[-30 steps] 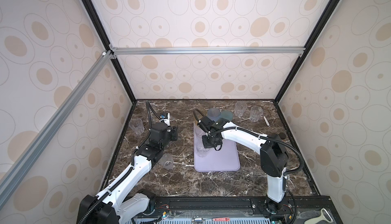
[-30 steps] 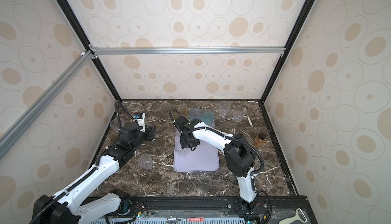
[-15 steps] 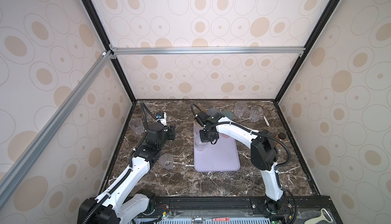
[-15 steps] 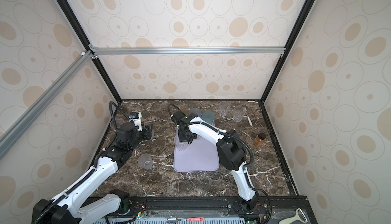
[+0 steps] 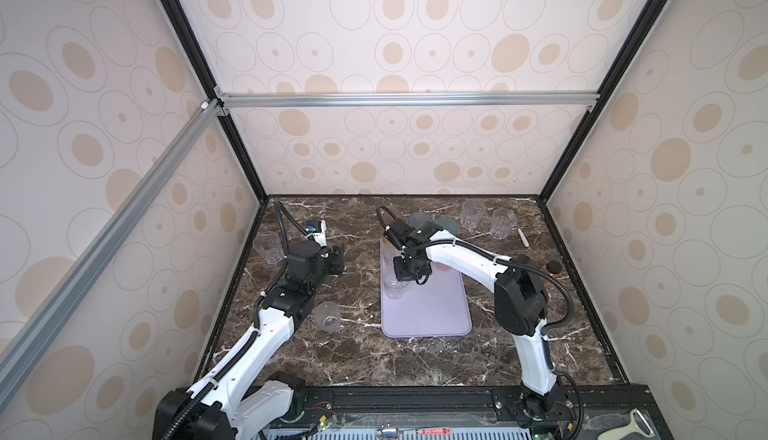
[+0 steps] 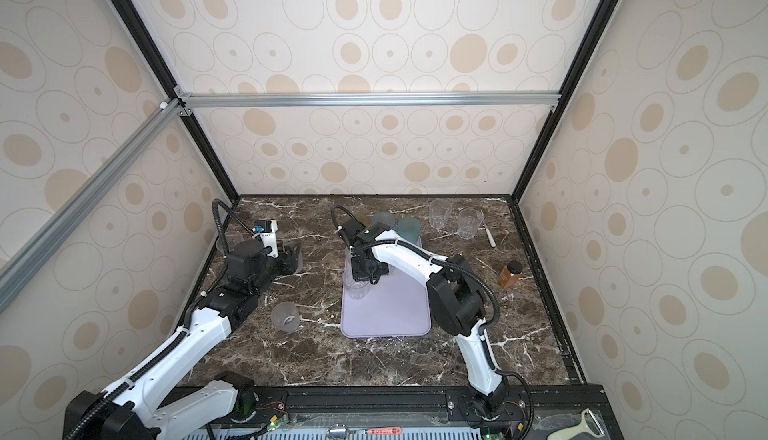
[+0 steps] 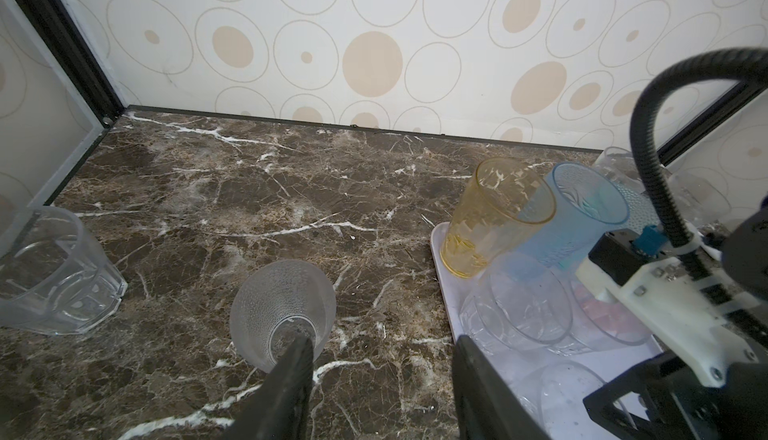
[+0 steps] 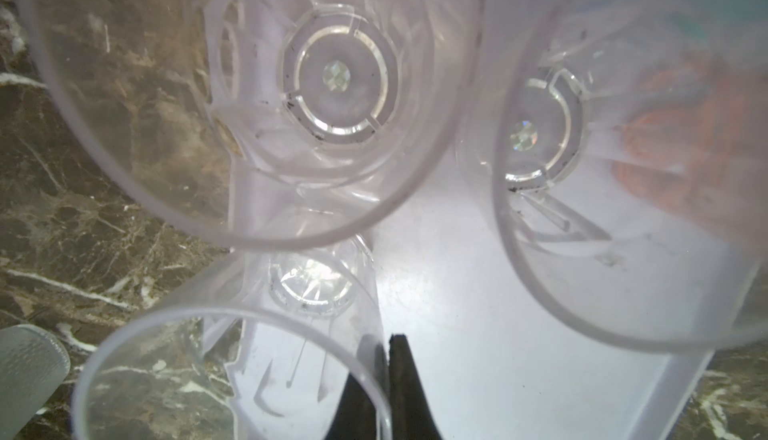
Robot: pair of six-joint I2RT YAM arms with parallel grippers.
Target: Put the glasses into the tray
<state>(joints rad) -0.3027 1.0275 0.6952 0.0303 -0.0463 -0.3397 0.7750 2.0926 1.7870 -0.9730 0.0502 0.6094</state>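
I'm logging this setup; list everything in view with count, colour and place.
brown marble tabletop: one, underneath.
flat lavender plastic tray: one, centre.
short clear faceted glasses: six; three on tray's left, one back left, two back right.
tall amber, grey-blue and teal tumblers: one each, tray's far end.
small pink glass: one, on tray.
frosted dimpled glass: one, left of tray.
amber bottle, dark cap: one, right side.
white-handled utensil: one, back right.
pale peeler: one, front rail.
left gripper: black, jaws open, left of tray.
right gripper: black, jaws shut on one clear glass's rim.
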